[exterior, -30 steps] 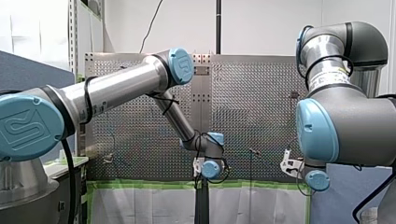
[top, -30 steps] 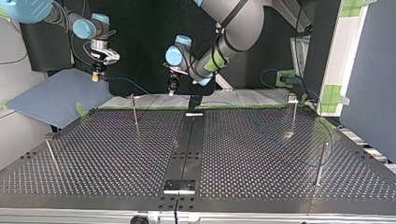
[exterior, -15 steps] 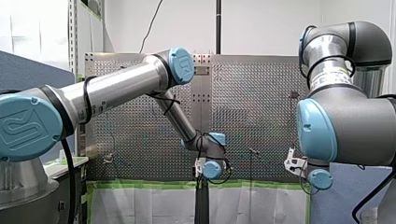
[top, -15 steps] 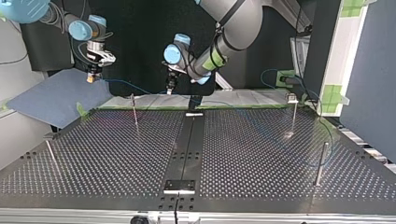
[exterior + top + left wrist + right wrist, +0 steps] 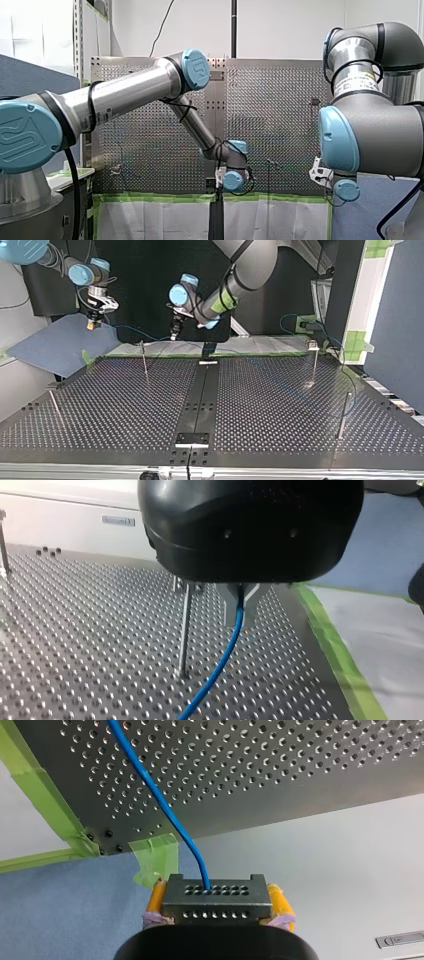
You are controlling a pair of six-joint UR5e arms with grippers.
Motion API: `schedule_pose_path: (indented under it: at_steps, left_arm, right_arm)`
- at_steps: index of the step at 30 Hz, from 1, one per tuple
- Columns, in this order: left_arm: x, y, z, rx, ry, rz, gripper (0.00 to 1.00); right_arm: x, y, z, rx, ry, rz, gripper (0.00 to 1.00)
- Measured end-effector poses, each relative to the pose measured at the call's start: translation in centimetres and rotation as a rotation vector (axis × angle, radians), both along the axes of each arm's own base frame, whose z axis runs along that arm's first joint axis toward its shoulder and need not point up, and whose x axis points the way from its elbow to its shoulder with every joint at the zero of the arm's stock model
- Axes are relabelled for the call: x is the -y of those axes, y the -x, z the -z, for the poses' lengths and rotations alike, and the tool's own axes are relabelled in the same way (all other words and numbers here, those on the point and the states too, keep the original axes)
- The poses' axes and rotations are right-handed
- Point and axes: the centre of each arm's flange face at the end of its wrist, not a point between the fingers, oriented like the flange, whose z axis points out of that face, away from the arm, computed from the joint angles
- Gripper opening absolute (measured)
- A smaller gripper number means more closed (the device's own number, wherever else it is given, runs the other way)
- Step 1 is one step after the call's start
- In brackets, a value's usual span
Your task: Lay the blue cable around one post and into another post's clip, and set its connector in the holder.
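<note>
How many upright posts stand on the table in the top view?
4: far-left post, near-left post, far-right post, near-right post. Others may be hidden.

Top view, from table (image 5: 280,405) centre: my right gripper (image 5: 91,326), connector (image 5: 216,897) in it, 10 o'clock, off the edge; my left gripper (image 5: 173,335), 11 o'clock, on the cable (image 5: 223,655).

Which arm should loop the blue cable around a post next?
Left, probably. My left gripper grips the blue cable right beside a post; my right gripper holds the connector off the table.

Blue cable (image 5: 218,667) cut off at view edge; post (image 5: 184,630) top partly hidden behind L gripper (image 5: 240,611) body.
</note>
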Motion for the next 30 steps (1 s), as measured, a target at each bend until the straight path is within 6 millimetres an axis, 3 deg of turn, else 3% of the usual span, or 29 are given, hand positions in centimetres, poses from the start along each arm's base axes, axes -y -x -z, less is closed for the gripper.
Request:
schedule_pose_path:
  at_steps: [16,30]
  left_arm:
    - [1.5,1.3,-0.4,0.007,0.002,0.017,0.00]
    - [1.7,1.3,-0.3,0.002,0.006,0.047,0.00]
  right_arm:
    - [0.8,2.1,-0.2,0.048,0.016,0.037,0.00]
    - [1.4,2.4,-0.5,0.058,0.034,0.032,0.00]
